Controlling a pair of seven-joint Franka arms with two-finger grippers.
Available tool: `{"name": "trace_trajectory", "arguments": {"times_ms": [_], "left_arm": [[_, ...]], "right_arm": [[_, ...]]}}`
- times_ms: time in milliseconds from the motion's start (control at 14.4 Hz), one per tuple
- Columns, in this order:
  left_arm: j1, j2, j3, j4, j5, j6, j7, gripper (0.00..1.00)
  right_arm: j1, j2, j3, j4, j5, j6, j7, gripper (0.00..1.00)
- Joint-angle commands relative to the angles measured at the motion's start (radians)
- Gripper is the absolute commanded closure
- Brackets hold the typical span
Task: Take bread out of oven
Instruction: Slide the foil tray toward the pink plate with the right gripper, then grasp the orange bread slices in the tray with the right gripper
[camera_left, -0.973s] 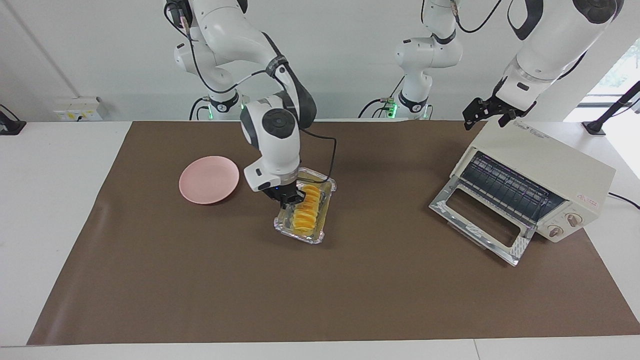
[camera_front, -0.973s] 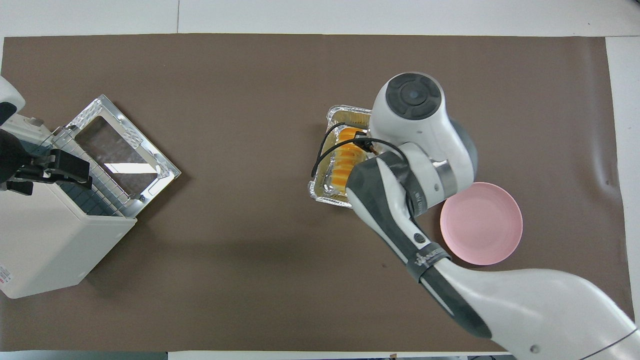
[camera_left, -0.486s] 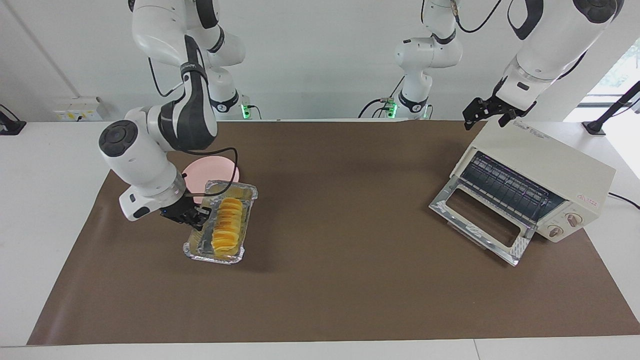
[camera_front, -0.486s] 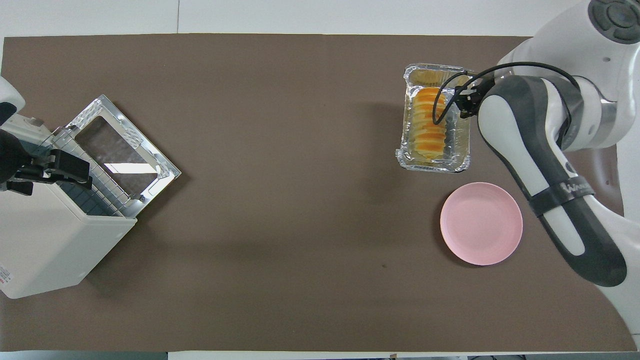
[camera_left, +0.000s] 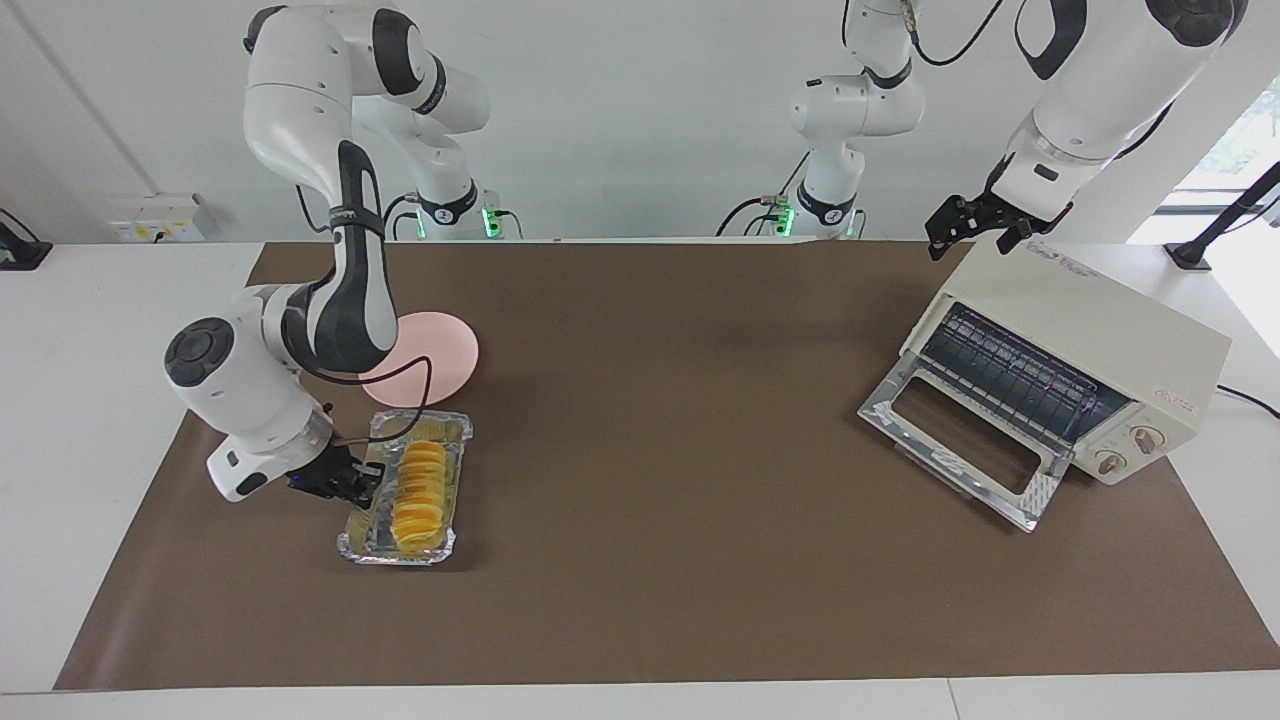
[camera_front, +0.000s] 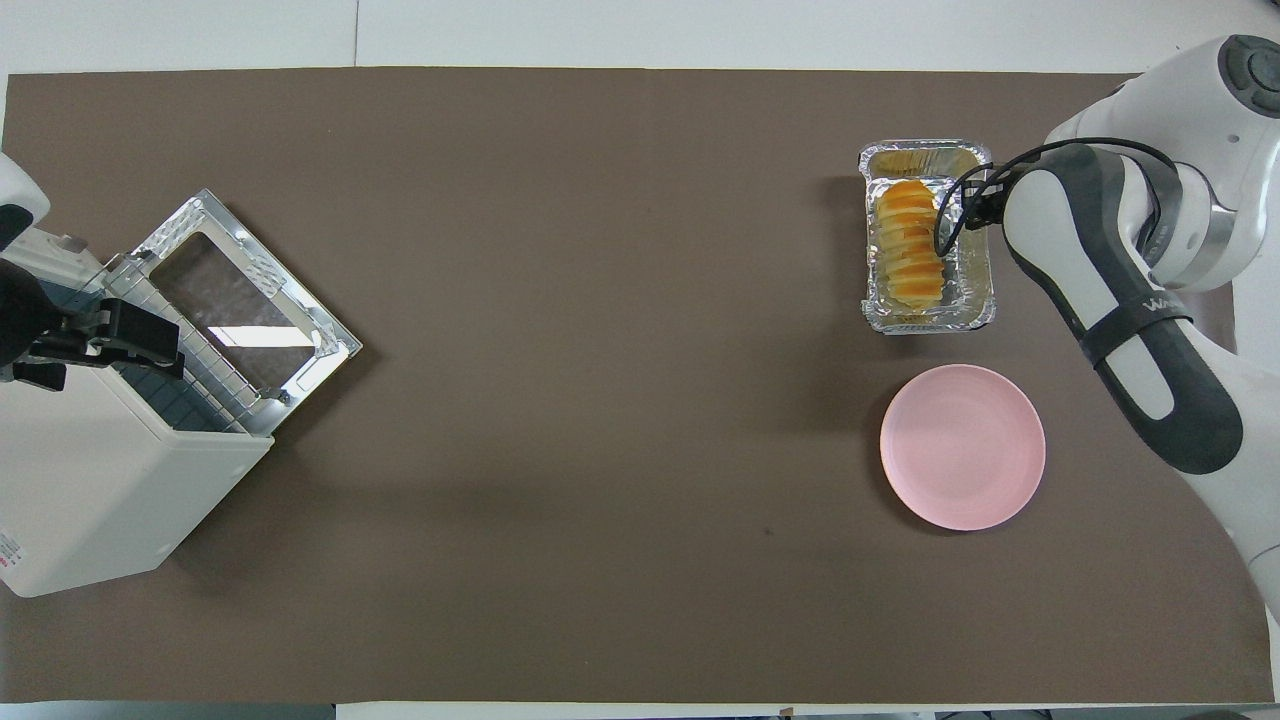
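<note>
One loaf of bread (camera_left: 419, 487) lying in the foil tray (camera_left: 352, 540), out on the mat (camera_left: 700, 580) toward the right arm's end, just farther from the robots than the pink plate (camera_left: 445, 355). Long axis running toward and away from the robots. Right gripper (camera_left: 352, 482) pinching shut on the tray's long side rim, bread just beside the fingers. Oven (camera_left: 1100, 350) standing well apart, door down, rack bare. Left gripper (camera_left: 975, 228) waiting open over the oven's top.

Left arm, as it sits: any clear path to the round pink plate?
Probably not: the left gripper hangs open over the cream-white toaster oven, while the round pink plate lies at the right arm's end of the table.
</note>
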Motion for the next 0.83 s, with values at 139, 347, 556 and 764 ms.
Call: {"name": "trace_trajectory", "arguments": {"times_ms": [139, 347, 556, 764], "left_arm": [[0.01, -0.017, -0.002, -0.01, -0.015, -0.003, -0.005, 0.0], [0.01, -0.017, -0.002, -0.01, -0.015, -0.003, -0.005, 0.0], [0.01, -0.017, -0.002, -0.01, -0.015, -0.003, -0.005, 0.0], [0.01, -0.017, -0.002, -0.01, -0.015, -0.003, -0.005, 0.0]], "right_arm": [[-0.019, 0.032, 0.015, 0.006, 0.025, 0.055, -0.061, 1.0], [-0.019, 0.032, 0.013, -0.007, 0.025, 0.095, -0.091, 1.0], [-0.018, 0.031, 0.013, -0.007, 0.01, 0.086, -0.091, 0.01], [-0.017, 0.02, 0.01, 0.002, -0.005, 0.04, -0.092, 0.0]]}}
